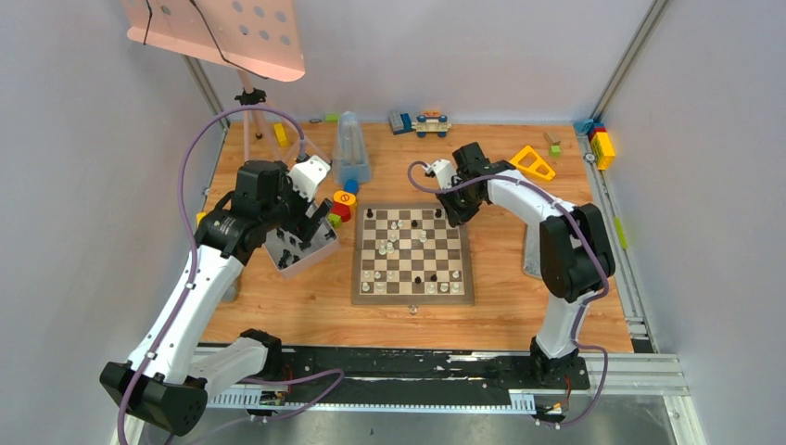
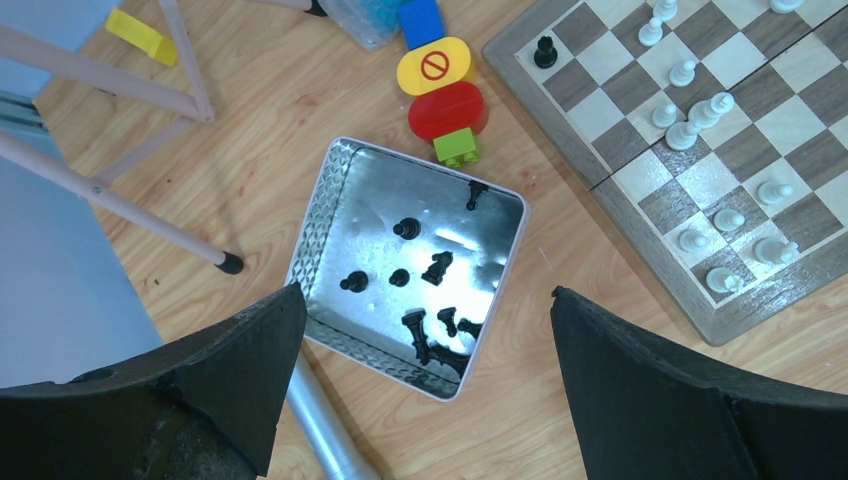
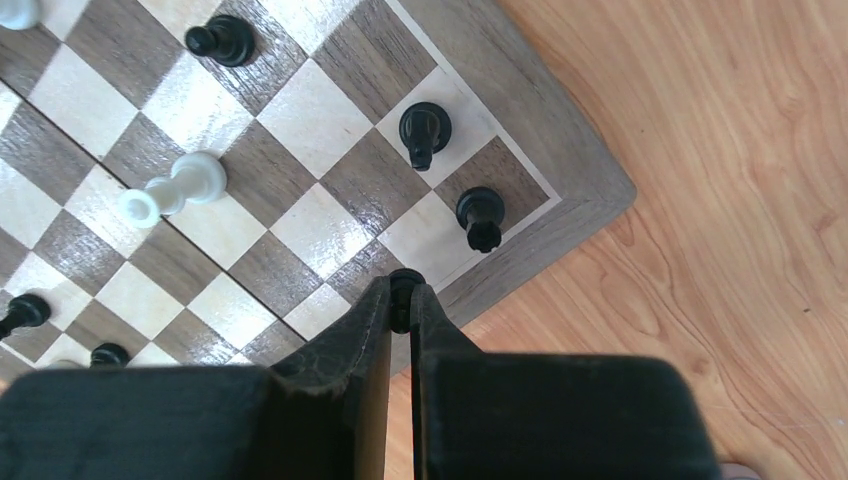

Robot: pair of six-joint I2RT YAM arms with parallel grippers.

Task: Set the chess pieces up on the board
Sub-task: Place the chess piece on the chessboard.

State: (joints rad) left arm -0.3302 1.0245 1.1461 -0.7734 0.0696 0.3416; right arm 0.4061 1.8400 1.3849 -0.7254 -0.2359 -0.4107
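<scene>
The wooden chessboard (image 1: 365, 284) lies mid-table with several white and a few black pieces on it. My right gripper (image 3: 401, 295) is shut on a small black piece (image 3: 403, 283) over the board's far right corner (image 3: 580, 190), next to two black pieces (image 3: 424, 130) standing there. My left gripper (image 2: 425, 345) is open and empty above the grey metal tray (image 2: 315, 240), which holds several black pieces (image 2: 437, 266). White pieces (image 2: 690, 120) stand on the board's left part in the left wrist view.
Coloured toy blocks (image 2: 445, 95) lie between tray and board. A pink stand's legs (image 2: 110, 195) are behind the tray. A clear container (image 1: 350, 148), a toy car (image 1: 432, 121) and a yellow block (image 1: 532, 161) sit at the back.
</scene>
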